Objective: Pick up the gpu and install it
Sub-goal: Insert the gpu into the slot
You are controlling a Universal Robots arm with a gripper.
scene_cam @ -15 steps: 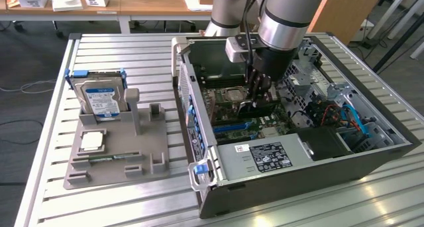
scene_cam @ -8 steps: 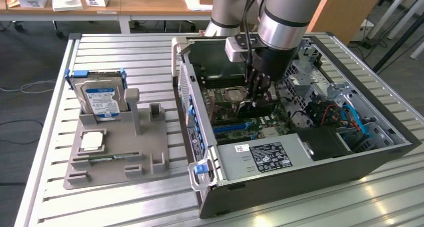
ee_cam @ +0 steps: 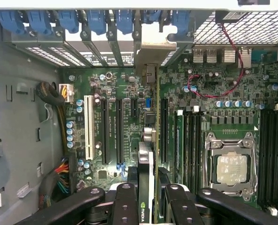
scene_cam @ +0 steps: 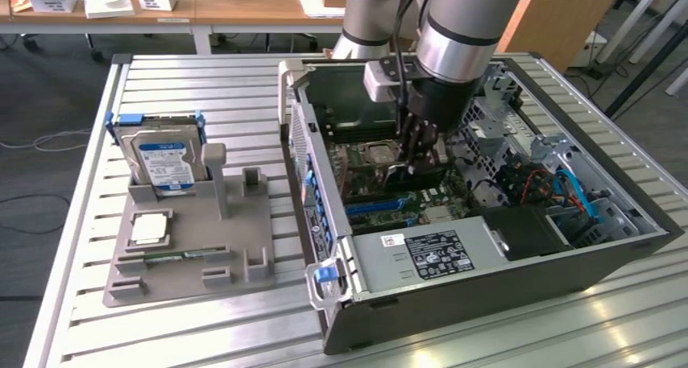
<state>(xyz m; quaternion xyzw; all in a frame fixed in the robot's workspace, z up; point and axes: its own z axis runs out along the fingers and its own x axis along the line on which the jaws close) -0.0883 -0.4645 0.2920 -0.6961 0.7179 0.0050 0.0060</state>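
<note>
Wrist view first: the gpu [ee_cam: 147, 154] is seen edge-on, gripped between the jaws, which are closed part-way onto its two flat faces. A green logo [ee_cam: 142, 213] is shown on the card right where it is held. The card is stood upright over the motherboard [ee_cam: 129, 93] and lined up along the long expansion slots, with one black slot [ee_cam: 117, 131] to one side and another [ee_cam: 163, 131] to the other. Its greyish metal end [ee_cam: 153, 44] is set in among the blue clips [ee_cam: 96, 21] at the case's rear wall. Whether the card's lower edge is seated in a slot cannot be told. A white slot [ee_cam: 87, 126] is seen well apart from the card, and the processor socket [ee_cam: 231, 166] is seen between the memory slots [ee_cam: 190, 140].

Over to the exterior view: the arm [scene_cam: 462, 30] is reached down into the open computer case [scene_cam: 484, 303]. The jaws are held low over the board, with the socket at about nine o'clock of them and the power supply [scene_cam: 414, 255] at six o'clock. The grey holder [scene_cam: 183, 283] is found on the worktop [scene_cam: 161, 336], at nine o'clock of the case. The blue-labelled hard drive [scene_cam: 161, 160] is stood on edge at the holder's twelve o'clock end. A processor chip [scene_cam: 148, 227] is laid flat near its middle, and the green memory stick [scene_cam: 177, 255] is laid just at six o'clock of the chip.
</note>
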